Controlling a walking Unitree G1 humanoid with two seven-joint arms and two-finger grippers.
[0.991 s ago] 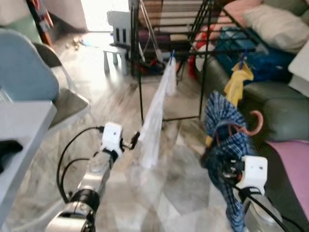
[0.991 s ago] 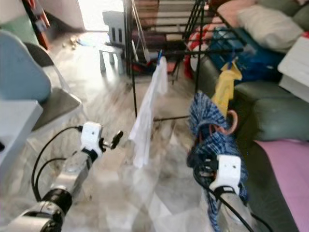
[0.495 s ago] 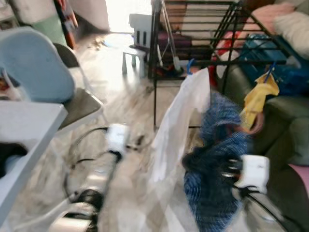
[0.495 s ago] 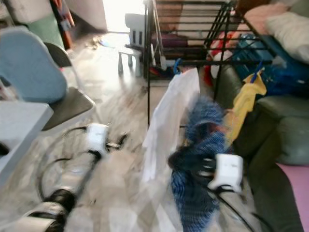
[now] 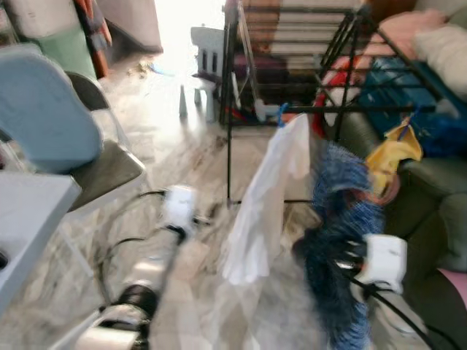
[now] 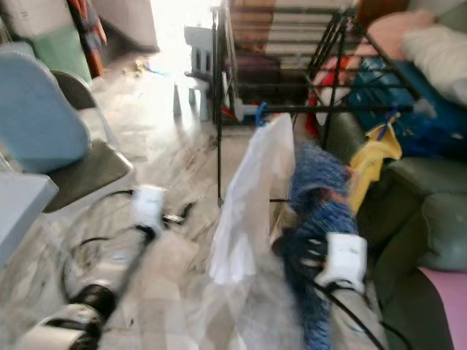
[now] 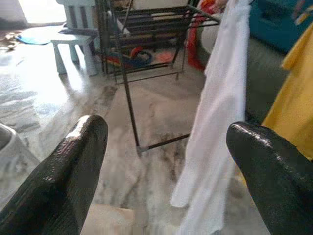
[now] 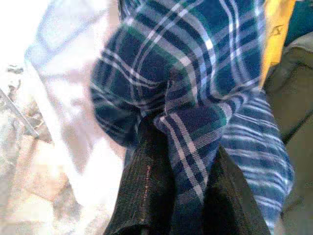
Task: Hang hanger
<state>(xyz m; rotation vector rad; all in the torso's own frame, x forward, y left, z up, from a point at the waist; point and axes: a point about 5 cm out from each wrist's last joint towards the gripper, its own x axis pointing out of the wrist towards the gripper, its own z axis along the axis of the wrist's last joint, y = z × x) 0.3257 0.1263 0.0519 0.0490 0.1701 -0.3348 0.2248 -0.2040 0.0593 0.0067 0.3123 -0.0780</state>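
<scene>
Plaid shirt (image 5: 337, 219) has swung nearer the rack, right hand (image 8: 182, 196) gripping; left hand (image 7: 161, 161) open.

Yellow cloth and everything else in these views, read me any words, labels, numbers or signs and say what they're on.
No text can be read.
Yellow cloth: a small dark mark near its edge in the right wrist view, too blurred to read.
Plaid shirt pinched in the right end effector: pattern, no writing.
White cloth on the rack: no writing.
</scene>
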